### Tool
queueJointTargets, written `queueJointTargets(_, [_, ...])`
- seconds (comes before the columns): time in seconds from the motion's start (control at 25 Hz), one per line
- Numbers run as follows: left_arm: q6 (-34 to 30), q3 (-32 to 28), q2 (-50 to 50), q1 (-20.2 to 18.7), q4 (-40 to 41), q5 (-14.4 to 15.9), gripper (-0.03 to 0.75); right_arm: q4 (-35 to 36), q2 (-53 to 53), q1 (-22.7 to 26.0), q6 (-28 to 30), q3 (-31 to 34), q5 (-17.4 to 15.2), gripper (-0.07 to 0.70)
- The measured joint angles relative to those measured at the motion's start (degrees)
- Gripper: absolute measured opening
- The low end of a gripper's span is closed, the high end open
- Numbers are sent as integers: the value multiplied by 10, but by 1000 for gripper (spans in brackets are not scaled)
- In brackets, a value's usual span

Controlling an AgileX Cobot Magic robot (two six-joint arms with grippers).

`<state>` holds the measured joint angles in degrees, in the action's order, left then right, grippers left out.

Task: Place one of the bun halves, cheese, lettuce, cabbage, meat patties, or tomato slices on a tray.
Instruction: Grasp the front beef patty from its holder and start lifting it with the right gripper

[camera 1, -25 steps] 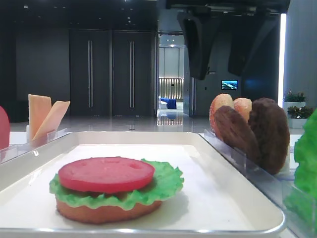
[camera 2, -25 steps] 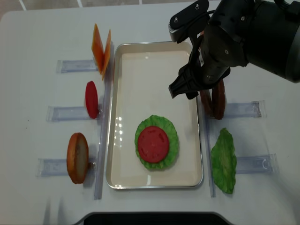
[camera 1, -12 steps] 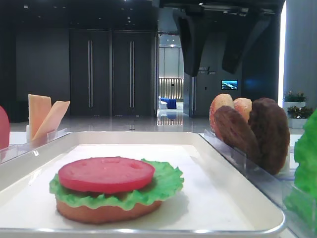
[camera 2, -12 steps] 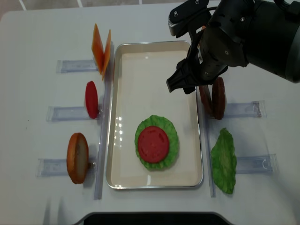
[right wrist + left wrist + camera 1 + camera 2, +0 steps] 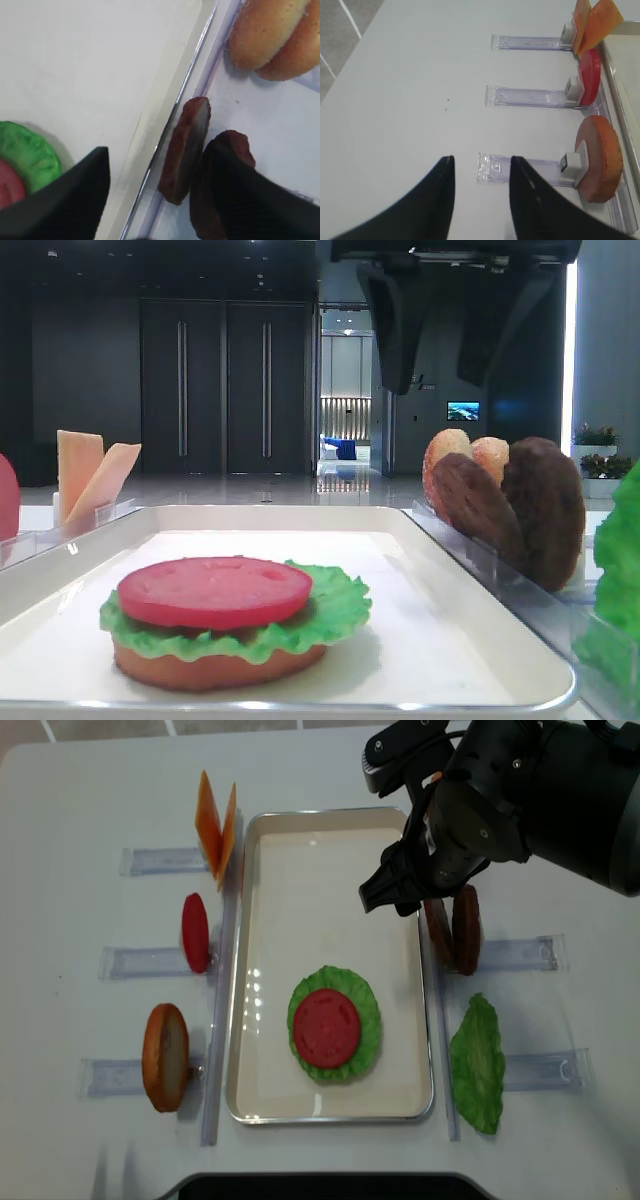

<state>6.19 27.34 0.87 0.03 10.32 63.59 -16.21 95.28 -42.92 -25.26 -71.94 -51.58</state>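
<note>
Tray [image 5: 470, 560] holds bun half [image 5: 205, 668], lettuce [image 5: 330, 615], tomato slice [image 5: 215, 590] stacked; 2 meat patties [image 5: 510, 505] upright right.

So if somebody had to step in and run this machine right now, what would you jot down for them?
Right end effector: open, empty, hovering over the two meat patties standing in their rack beside the tray.
Left end effector: open, empty, parked over bare table near the left racks.
On the tray: a stack of bun half, lettuce and tomato slice.
Still in racks: cheese, one tomato slice, one bun half on the left; patties, two bun halves, a lettuce leaf on the right.
Left to do: probably grasp a patty and set it on the stack.
</note>
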Motion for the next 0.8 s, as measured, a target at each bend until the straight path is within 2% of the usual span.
queueJointTargets(0.48, [0, 0, 0, 0, 0, 0, 282, 0, 32, 0, 0, 0, -30, 424])
queueJointTargets(0.8, [-1, 0, 0, 0, 0, 0, 282, -2, 51, 8, 1, 0, -15, 424])
